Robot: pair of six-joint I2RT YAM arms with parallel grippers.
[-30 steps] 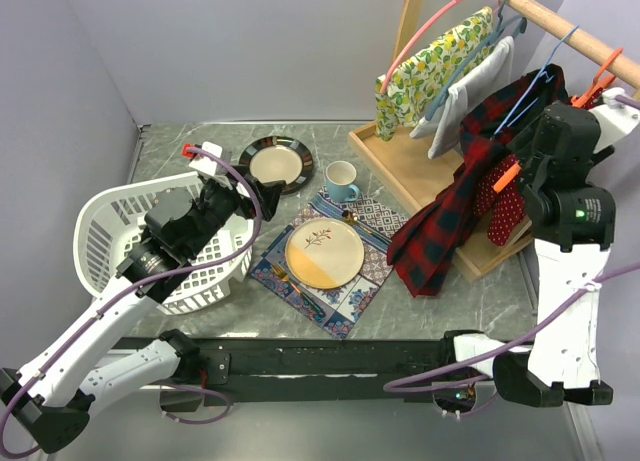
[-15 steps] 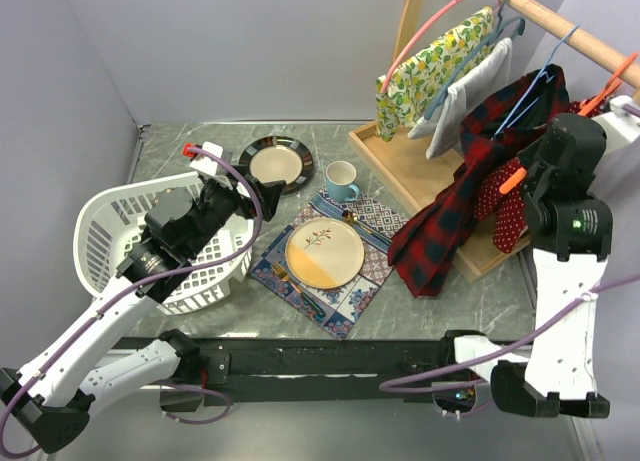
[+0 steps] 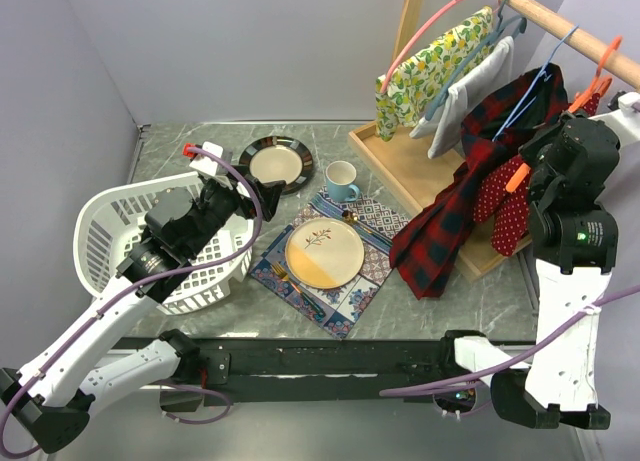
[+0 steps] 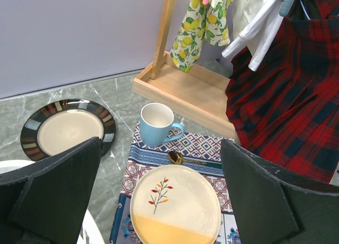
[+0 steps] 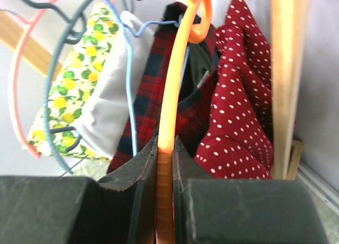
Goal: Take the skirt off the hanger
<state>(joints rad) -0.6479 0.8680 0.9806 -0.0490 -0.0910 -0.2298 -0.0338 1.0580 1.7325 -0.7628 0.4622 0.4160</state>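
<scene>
Skirt (image 3: 510,216), red with white dots. **Top external view:** it hangs on the orange hanger (image 3: 603,63) from the wooden rod (image 3: 560,26) at the right end of the rack, just beside the plaid garment (image 3: 445,226). A second ago the right gripper (image 3: 520,176) stood parted at the hanger's lower arm. Its jaws have since drawn narrow and clamp that arm, and the wrist has edged up and to the right. By this reading the hanger is now secured, and the skirt, not yet off it, can be drawn away next. The left gripper (image 3: 262,193) hovers spread wide between the white basket (image 3: 100,231) and the patterned mat (image 3: 345,293), unchanged and holding nothing.

**Left wrist view:** the black fingers (image 4: 58,191) stand far apart above the mat. The plaid garment fills the right edge, and the skirt is not seen here.

**Right wrist view:** both fingers press against the orange hanger (image 5: 172,96), one on each side. The skirt (image 5: 238,111) drapes just to its right.

**Writing:** no brand, label or lettering is legible in any view. The plate (image 4: 175,207) bears only a sprig motif.
</scene>
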